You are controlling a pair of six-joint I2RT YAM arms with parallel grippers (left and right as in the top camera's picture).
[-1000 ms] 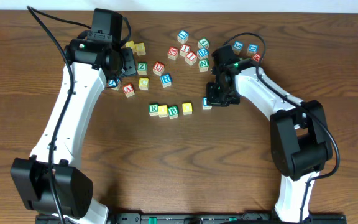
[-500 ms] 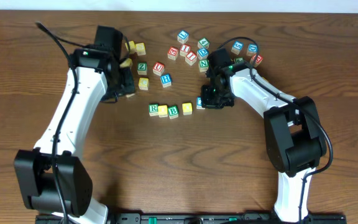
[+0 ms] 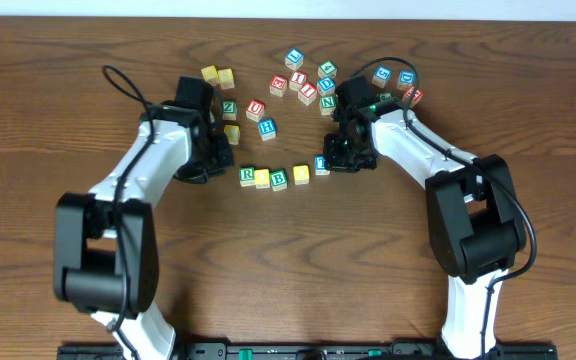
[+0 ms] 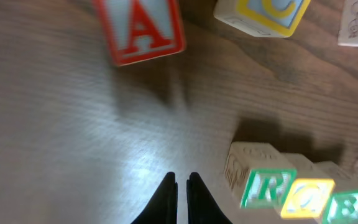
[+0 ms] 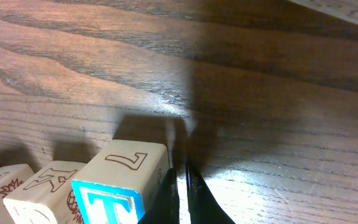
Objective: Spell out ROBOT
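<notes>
A row of cubes lies mid-table: green R point(image 3: 247, 175), a yellow cube point(image 3: 262, 179), green B point(image 3: 279, 180), a second yellow cube point(image 3: 301, 174) and blue T point(image 3: 321, 165), which sits slightly higher than the rest. My left gripper point(image 3: 223, 165) is shut and empty, low over the table just left of the R point(image 4: 266, 190); its tips point(image 4: 180, 180) stand apart from it. My right gripper point(image 3: 334, 162) is shut and empty. Its fingers point(image 5: 166, 186) rest against the right side of the T cube point(image 5: 120, 186).
A red A cube point(image 4: 142, 28) and a yellow-bordered cube point(image 4: 269, 9) lie beyond the left gripper. Z point(image 3: 228, 108), U point(image 3: 255, 109), H point(image 3: 266, 127) and several other letter cubes point(image 3: 308, 85) are scattered behind the row.
My left arm swung down and right, from the far cubes to the left end of the row. My right gripper moved left with the T cube, closing it toward the row.
</notes>
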